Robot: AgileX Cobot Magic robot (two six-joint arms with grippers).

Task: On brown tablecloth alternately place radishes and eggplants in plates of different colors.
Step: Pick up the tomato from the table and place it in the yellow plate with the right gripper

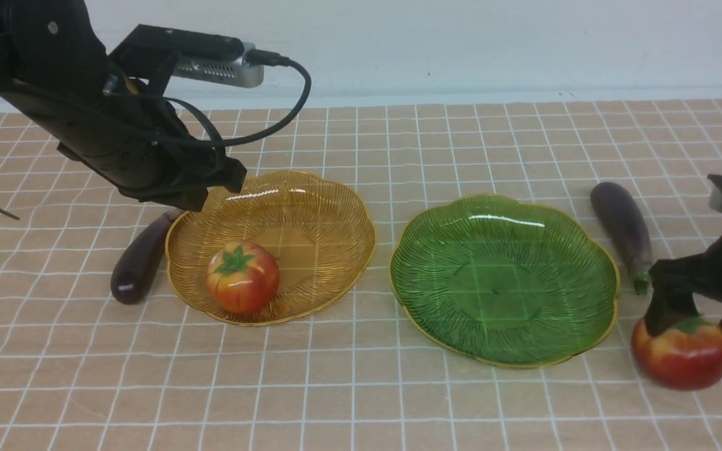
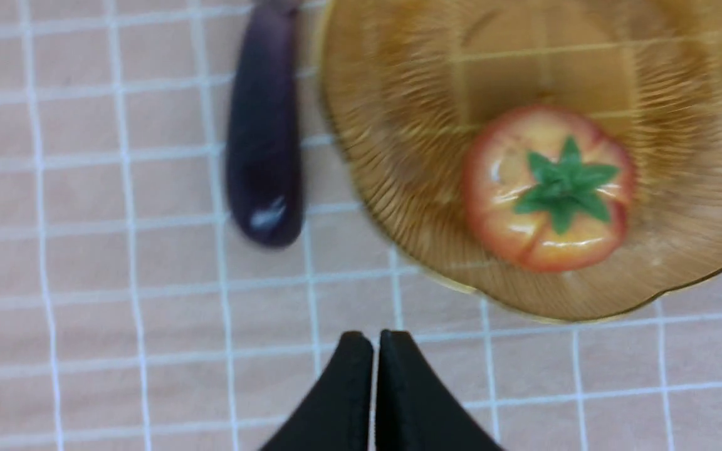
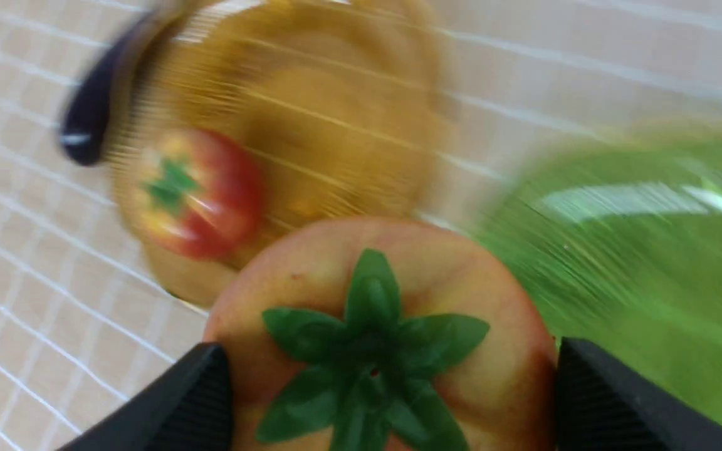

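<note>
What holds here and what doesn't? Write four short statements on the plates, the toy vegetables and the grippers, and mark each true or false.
1. The translucent amber-yellow ribbed plate holds one round red-orange tomato. True.
2. The translucent green ribbed plate holds an eggplant. False: nothing lies in it; the left dark purple eggplant and the right dark purple eggplant lie on the brown tablecloth.
3. The left gripper stands wide open. False: its jaws are shut, holding nothing.
4. The right gripper grips the second tomato. True.

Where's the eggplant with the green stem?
Front view: the eggplant lies on the brown tablecloth at the right, beside the green plate, just behind a tomato.
</note>
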